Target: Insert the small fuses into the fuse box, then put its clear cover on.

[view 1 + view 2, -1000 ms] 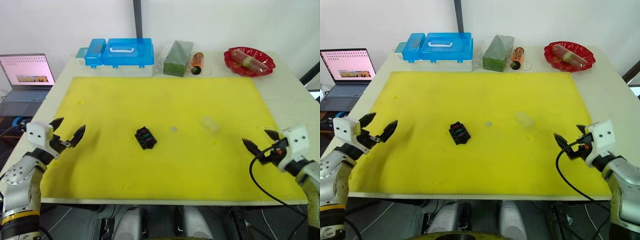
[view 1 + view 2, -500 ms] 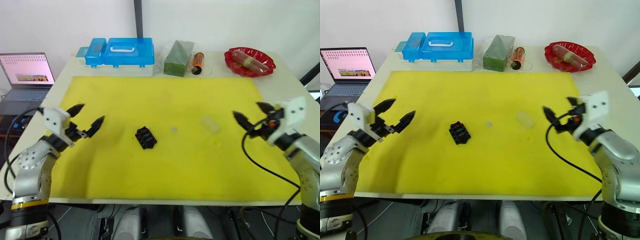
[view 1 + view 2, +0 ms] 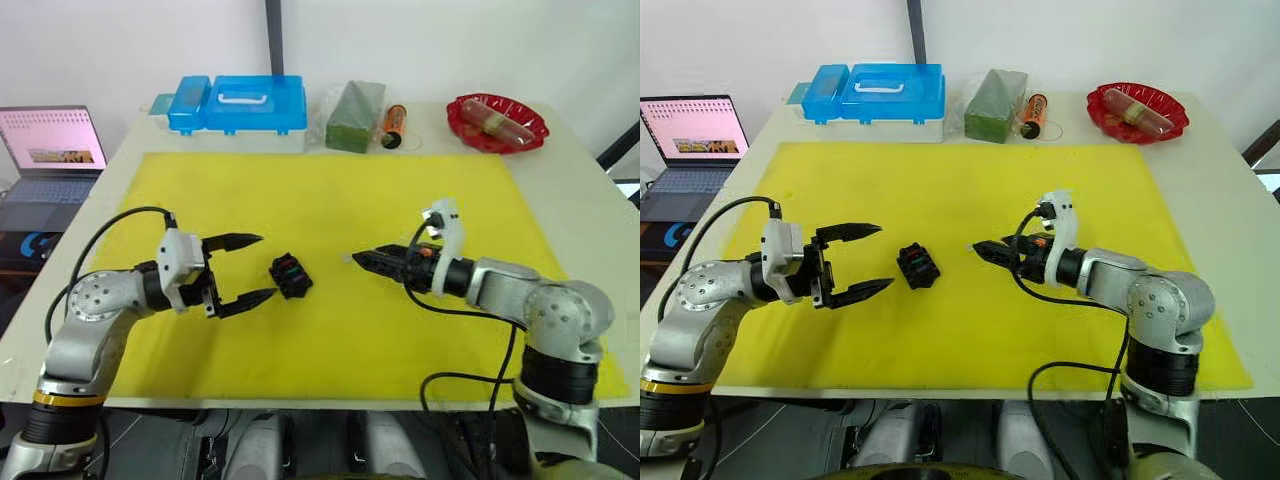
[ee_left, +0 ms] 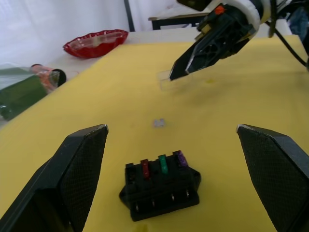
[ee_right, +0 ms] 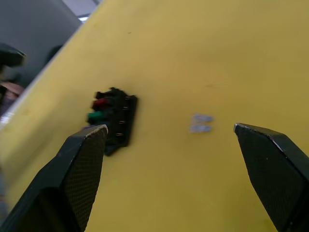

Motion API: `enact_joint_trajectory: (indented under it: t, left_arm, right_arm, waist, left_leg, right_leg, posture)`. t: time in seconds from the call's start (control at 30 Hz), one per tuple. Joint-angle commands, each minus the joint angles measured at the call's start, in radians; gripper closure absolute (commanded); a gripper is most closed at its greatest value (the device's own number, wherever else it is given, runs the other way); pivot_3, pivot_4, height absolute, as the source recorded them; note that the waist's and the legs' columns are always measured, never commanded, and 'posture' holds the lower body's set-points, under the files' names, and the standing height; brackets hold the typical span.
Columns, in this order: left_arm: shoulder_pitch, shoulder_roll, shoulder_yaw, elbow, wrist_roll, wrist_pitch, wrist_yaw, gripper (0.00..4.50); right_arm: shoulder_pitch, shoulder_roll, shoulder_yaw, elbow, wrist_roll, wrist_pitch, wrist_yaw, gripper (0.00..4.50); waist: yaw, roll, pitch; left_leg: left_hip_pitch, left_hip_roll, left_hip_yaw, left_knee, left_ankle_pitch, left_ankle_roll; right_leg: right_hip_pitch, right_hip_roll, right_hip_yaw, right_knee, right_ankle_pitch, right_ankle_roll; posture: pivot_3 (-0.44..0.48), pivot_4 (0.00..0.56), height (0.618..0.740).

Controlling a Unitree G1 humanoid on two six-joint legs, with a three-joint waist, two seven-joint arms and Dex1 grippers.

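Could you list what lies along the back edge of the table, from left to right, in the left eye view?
Blue case → green block → orange cylinder → red dish.

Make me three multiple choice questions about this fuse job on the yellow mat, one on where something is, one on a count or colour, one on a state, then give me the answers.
1. Where does the pale grey fuse lie?
A. On the yellow mat, between the fuse box and the right gripper
B. In the red dish
C. On the blue case

2. How many coloured fuses stand in the fuse box?
A. One
B. Three
C. Five

3. How is the left gripper?
A. Shut on the fuse box
B. Shut on a fuse
C. Open, holding nothing

Answers:
1 A: the left wrist view shows the grey fuse loose on the mat, beyond the box and short of the right gripper.
2 B: red, green and purple fuses sit in a row in the box.
3 C: its fingers are spread wide apart beside the box, touching nothing.
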Motion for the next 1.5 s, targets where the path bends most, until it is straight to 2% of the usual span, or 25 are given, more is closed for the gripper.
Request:
enact_joint_trajectory:
  t: [0.03, 0.27, 0.5, 1.1, 1.5]
  left_arm:
    - [0.035, -0.005, 0.01, -0.042, 0.0, -0.038, -0.004, 0.0]
    - [0.08, -0.037, -0.01, -0.08, 0.016, -0.057, 0.024, 0.0]
    - [0.072, -0.043, -0.017, -0.087, 0.021, -0.05, 0.048, 0.0]
    - [0.073, -0.042, -0.021, -0.086, 0.037, -0.07, 0.054, 0.0]
    - [0.078, -0.05, -0.026, -0.083, 0.047, -0.078, 0.059, 0.0]
  right_arm:
    - [-0.07, 0.063, -0.114, 0.088, 0.093, 0.11, -0.078, 1.17]
    - [-0.139, 0.127, -0.209, 0.307, 0.127, 0.111, -0.266, 1.17]
    - [-0.179, 0.144, -0.235, 0.422, 0.129, 0.111, -0.346, 1.17]
    - [-0.178, 0.161, -0.183, 0.501, 0.094, 0.111, -0.291, 1.17]
    - [-0.167, 0.176, -0.158, 0.589, 0.016, 0.018, -0.227, 1.17]
  waist:
    - [0.0, 0.001, 0.0]
    - [0.001, 0.001, 0.0]
    - [-0.003, 0.001, 0.0]
    - [-0.004, 0.001, 0.0]
    - [-0.006, 0.001, 0.0]
  left_leg:
    - [0.0, 0.0, 0.0, 0.0, 0.0, 0.0]
    - [0.0, 0.0, 0.0, 0.0, 0.0, 0.0]
    - [0.0, 0.0, 0.0, -0.001, 0.0, 0.0]
    - [0.0, 0.001, 0.0, 0.0, 0.0, 0.001]
    - [0.003, 0.006, 0.0, 0.0, 0.0, 0.001]
  right_leg:
    - [0.0, 0.0, 0.0, 0.0, 0.0, 0.0]
    - [0.0, -0.001, -0.001, 0.0, 0.0, 0.0]
    - [0.0, -0.001, -0.003, 0.001, 0.001, 0.001]
    - [0.001, 0.003, -0.005, 0.001, 0.002, 0.004]
    - [0.002, 0.01, -0.004, 0.002, 0.002, 0.004]
  posture:
    - [0.0, 0.15, 0.74]
    - [0.0, 0.15, 0.74]
    - [0.0, 0.15, 0.74]
    - [0.0, 0.15, 0.74]
    - [0.0, 0.15, 0.74]
